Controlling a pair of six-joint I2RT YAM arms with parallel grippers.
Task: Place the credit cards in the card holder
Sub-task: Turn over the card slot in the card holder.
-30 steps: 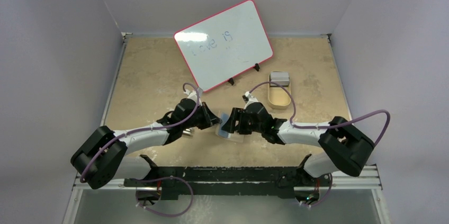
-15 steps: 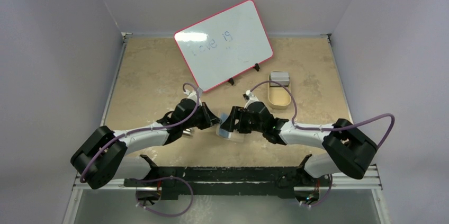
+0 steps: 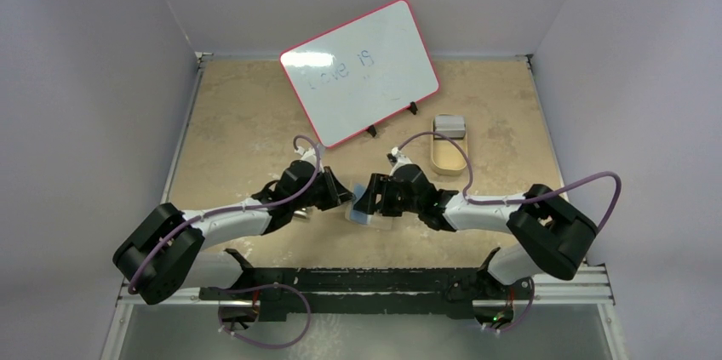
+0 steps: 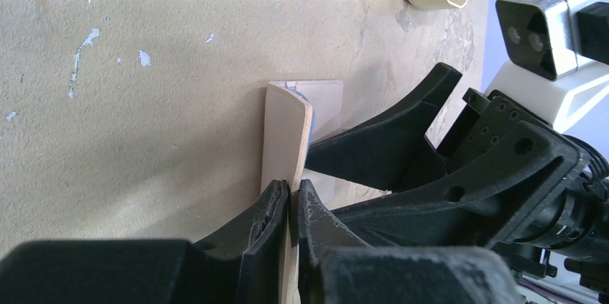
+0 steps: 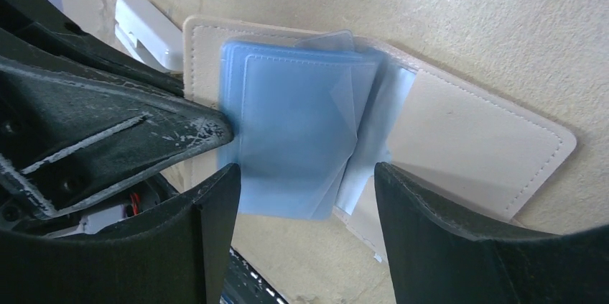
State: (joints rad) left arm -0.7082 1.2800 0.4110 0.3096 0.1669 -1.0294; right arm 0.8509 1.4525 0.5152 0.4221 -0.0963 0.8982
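The card holder (image 5: 474, 131) is a beige leather wallet lying open on the table, with pale blue clear sleeves (image 5: 294, 131) fanned over its middle. It shows in the top view (image 3: 364, 214) between the two grippers. My left gripper (image 4: 293, 202) is shut on one beige flap (image 4: 286, 139), which stands on edge. My right gripper (image 5: 305, 207) is open and empty, its fingers either side of the blue sleeves, just above them. I see no loose credit card for certain.
A tan oval tray (image 3: 449, 158) stands at the right, with a grey flat thing (image 3: 449, 128) at its far end. A red-rimmed whiteboard (image 3: 362, 71) leans at the back. A silvery thing (image 3: 302, 214) lies under the left arm.
My right gripper has edged slightly left toward the wallet. The left gripper and the flap it holds have stayed put.
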